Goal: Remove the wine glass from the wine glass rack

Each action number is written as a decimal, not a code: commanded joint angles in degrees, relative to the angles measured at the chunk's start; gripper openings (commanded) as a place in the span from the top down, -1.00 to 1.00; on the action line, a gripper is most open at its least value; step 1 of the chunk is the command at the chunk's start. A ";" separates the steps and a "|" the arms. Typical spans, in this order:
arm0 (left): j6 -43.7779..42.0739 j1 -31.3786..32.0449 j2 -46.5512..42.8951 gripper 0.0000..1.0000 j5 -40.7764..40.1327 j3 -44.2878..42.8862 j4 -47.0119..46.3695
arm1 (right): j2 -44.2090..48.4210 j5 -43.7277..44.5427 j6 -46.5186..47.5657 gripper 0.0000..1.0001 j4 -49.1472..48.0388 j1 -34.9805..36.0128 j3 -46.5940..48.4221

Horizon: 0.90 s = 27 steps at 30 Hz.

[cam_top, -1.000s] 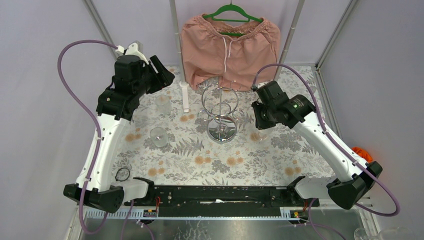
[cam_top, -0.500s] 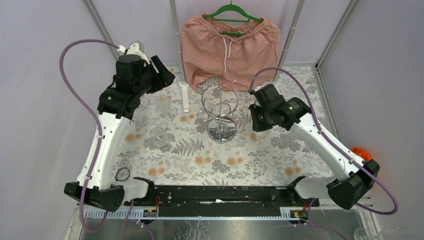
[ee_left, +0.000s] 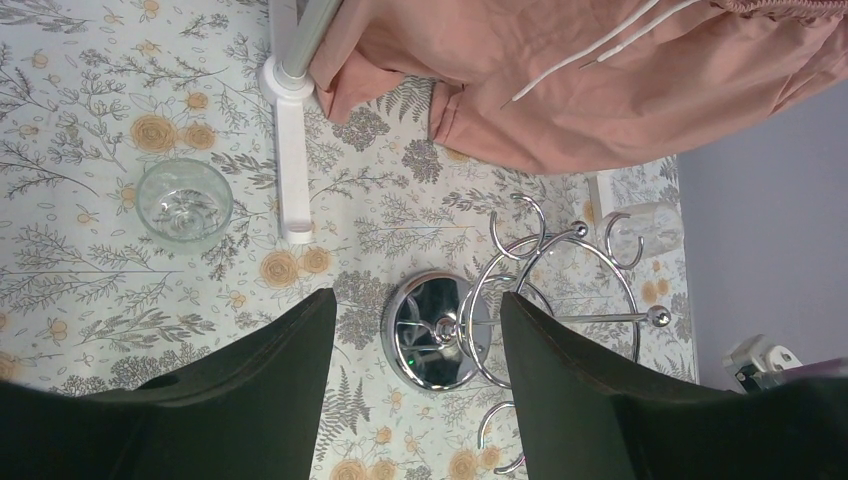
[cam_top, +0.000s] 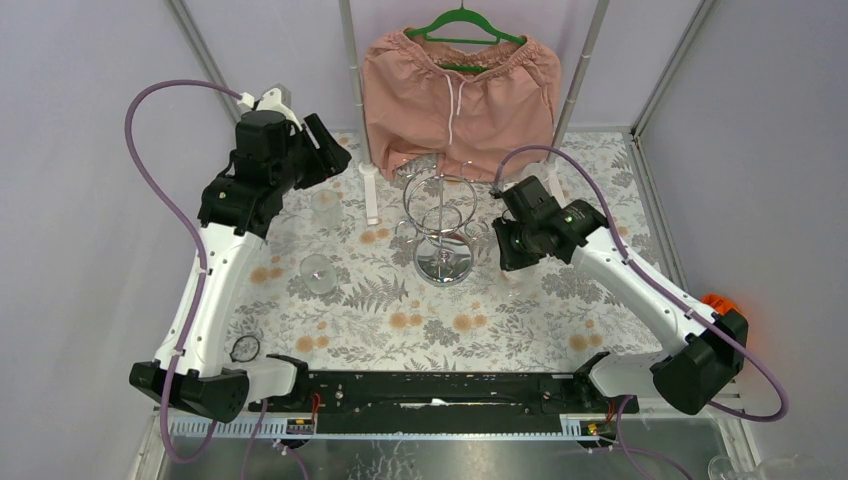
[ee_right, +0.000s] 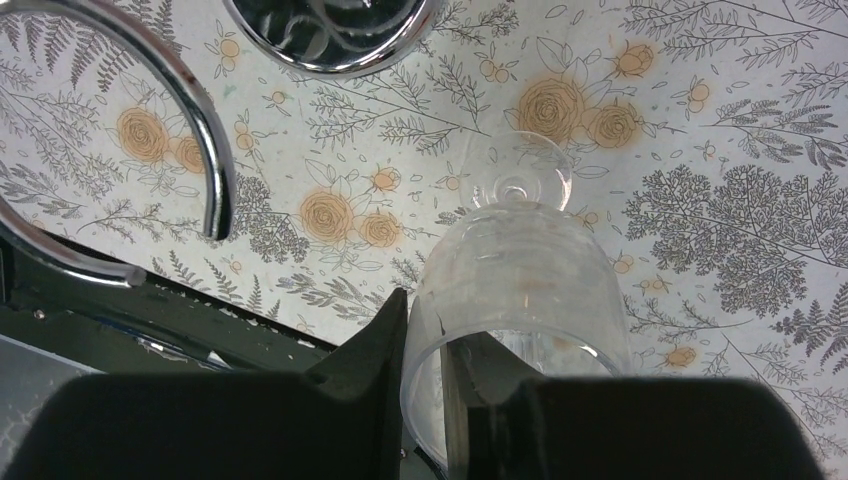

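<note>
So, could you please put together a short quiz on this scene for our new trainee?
1. True or false: the left claw is shut on a glass.
2. The right claw pinches the wine glass by its: A) foot, B) stem, C) rim.
3. Fill in: on the green hanger behind the wine glass rack hangs a pair of ____.

Key
1. False: it stands open to the left of the rack, holding nothing.
2. C.
3. Pink shorts.
</note>
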<state>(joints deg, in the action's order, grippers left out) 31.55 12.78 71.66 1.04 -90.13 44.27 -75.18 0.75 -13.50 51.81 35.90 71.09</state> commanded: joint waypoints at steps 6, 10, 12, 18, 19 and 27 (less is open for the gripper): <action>-1.15 0.32 0.50 -0.38 -0.86 0.94 -0.98 | 0.06 -2.86 -0.04 1.00 -4.39 0.49 -1.66; -1.15 0.32 0.49 -0.38 -0.86 1.09 -1.07 | -0.57 -3.17 -0.04 1.00 -4.52 0.49 -2.33; -1.30 0.28 0.49 -0.38 -0.86 1.17 -1.08 | -0.71 -3.26 -0.04 1.00 -4.78 0.49 -2.64; -1.33 0.30 0.40 -0.39 -0.86 2.16 -1.57 | -1.14 -3.79 -0.02 1.00 -5.13 0.49 -3.14; -1.34 0.32 0.34 -0.39 -0.81 2.22 -1.62 | -1.27 -3.93 -0.04 1.00 -5.22 0.49 -3.29; -1.41 0.32 0.47 -0.39 -0.86 2.38 -1.56 | -1.64 -4.23 -0.21 1.00 -5.89 0.53 -4.59</action>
<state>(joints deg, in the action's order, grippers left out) 31.31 12.78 71.85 1.02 -88.38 44.25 -76.82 -2.70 -13.52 47.46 35.90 66.89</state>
